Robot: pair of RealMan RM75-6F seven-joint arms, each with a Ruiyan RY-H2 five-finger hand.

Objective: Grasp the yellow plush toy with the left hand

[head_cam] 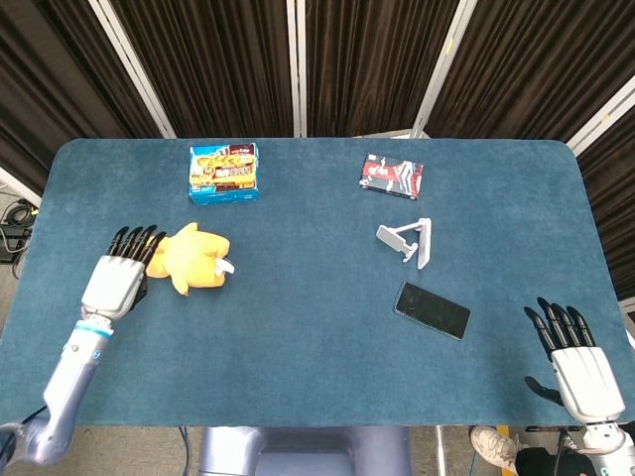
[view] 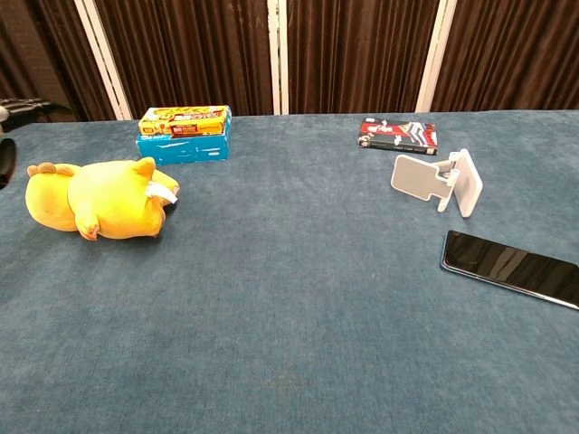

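Print on the snack box (view: 184, 134) — too small to read.

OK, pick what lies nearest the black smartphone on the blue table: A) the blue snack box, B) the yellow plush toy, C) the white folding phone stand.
C: the white folding phone stand sits just behind the black smartphone; the toy and box lie far across the table.
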